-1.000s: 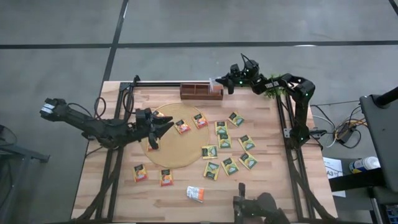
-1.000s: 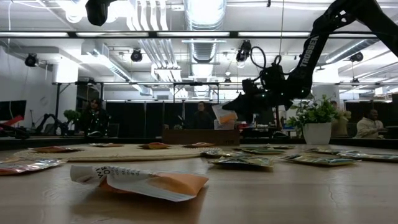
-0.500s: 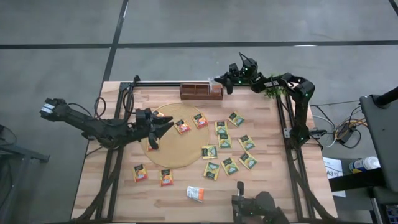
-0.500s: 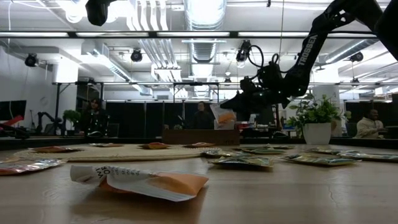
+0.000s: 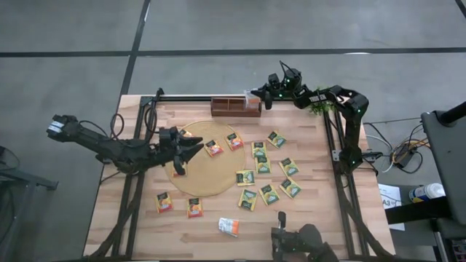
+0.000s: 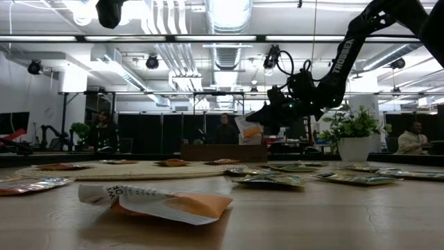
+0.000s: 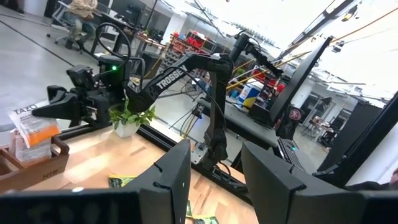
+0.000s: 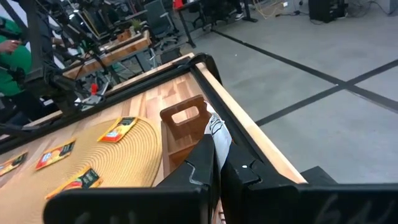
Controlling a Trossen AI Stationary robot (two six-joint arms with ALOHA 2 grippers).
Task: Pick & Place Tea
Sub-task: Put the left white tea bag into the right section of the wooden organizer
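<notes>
You have the wooden tray at the table's far edge, just behind the round mat, which sits left of centre. Your right gripper hangs over the tray's right-end compartment, pinched on a sachet above it. Your left gripper sits over the mat's left part. Two sachets lie on the mat's far right part, one under the left arm at its left edge. A cluster of sachets lies right of the mat, spread from behind centre toward the near edge. Three more lie near the mat's front. A potted plant stands at the far right corner.
</notes>
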